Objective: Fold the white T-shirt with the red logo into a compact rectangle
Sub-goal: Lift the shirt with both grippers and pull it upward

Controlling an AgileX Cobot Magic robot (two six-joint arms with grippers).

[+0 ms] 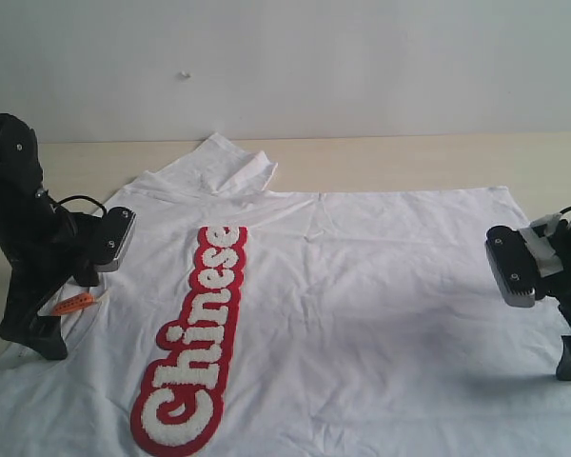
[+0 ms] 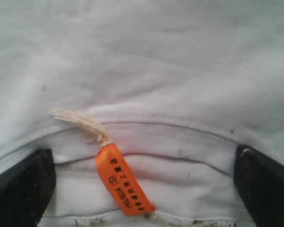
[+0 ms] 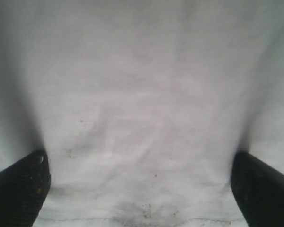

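T-shirt [image 1: 362, 286] lies flat on the table [image 1: 409, 157], collar left, hem right, no fold made yet, so I'd call this the first grasp. Left gripper [image 2: 142, 189] is over the collar [image 2: 180, 137], fingers wide apart, orange tag [image 2: 124, 185] between them, nothing pinched. Logo [image 1: 195, 343] faces up. Right gripper [image 3: 139, 189] is spread and empty at the hem. Next: both pinch edges together. Bare table shows along the far side and at the left edge.

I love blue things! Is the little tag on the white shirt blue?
No, the little tag on the white shirt is bright orange with dark print.
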